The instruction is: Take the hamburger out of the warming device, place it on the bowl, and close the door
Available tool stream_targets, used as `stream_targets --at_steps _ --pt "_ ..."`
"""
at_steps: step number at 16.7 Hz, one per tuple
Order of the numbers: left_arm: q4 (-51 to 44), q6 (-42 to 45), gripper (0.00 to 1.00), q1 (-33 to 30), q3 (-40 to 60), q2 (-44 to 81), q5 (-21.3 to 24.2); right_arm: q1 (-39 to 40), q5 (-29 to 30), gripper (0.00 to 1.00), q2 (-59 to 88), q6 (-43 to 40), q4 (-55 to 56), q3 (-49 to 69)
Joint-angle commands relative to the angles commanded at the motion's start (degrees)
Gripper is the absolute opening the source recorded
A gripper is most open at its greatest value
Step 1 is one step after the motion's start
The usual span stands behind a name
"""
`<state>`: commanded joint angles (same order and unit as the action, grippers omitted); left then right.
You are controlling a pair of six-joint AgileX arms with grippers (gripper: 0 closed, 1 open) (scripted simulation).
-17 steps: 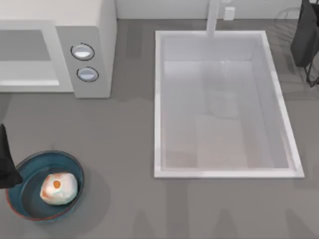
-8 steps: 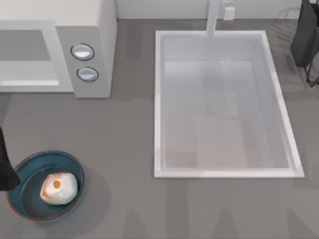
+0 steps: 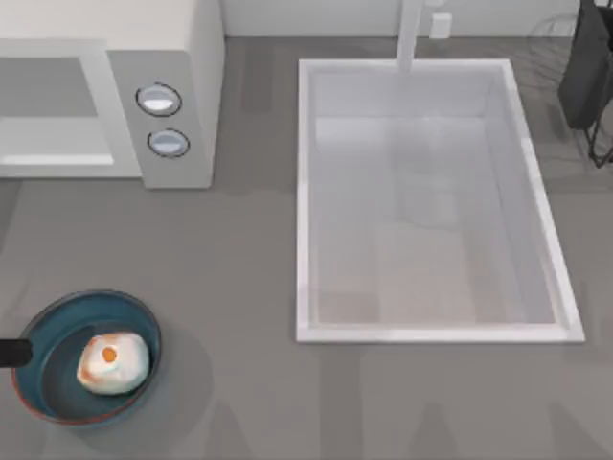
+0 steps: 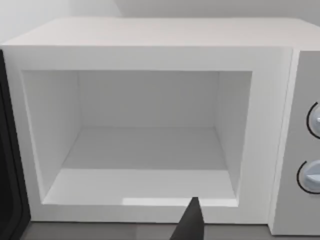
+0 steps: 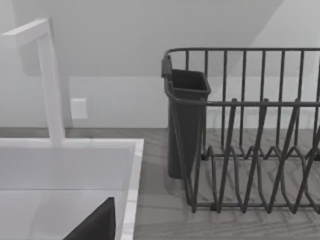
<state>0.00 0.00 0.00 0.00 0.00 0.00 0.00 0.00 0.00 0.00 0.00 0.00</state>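
Observation:
The hamburger (image 3: pixel 113 362), a cream bun with an orange spot, lies inside the blue-teal bowl (image 3: pixel 43 335) at the table's front left. The warming device (image 3: pixel 196 86) stands at the back left, and its cavity (image 4: pixel 145 150) is open and holds nothing. A dark panel edge (image 4: pixel 10 200) stands beside the opening; I cannot tell whether it is the door. The bowl's small dark handle shows at the left edge, touching the bowl's rim line. My right arm (image 3: pixel 589 67) is parked at the front right.
A large white sink basin (image 3: pixel 431 335) with a faucet (image 3: pixel 410 34) takes up the table's middle and right. A dark wire dish rack (image 5: pixel 250 150) with a dark cup holder (image 5: pixel 187 125) stands at the back right. Two round knobs (image 3: pixel 159 99) sit on the device's front.
My left arm has drawn back to the left, out of the top view. The hamburger and the bowl have not moved.

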Motion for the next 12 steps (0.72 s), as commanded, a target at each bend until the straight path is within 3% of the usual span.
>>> stream_targets --at_steps 4,12 --pt "0.0 0.0 0.02 0.0 0.0 0.0 0.0 0.0 0.0 1.0 0.0 0.0 0.0 0.0" --pt "0.0 0.0 0.0 0.0 0.0 0.0 0.0 0.0 0.0 1.0 0.0 0.0 0.0 0.0"
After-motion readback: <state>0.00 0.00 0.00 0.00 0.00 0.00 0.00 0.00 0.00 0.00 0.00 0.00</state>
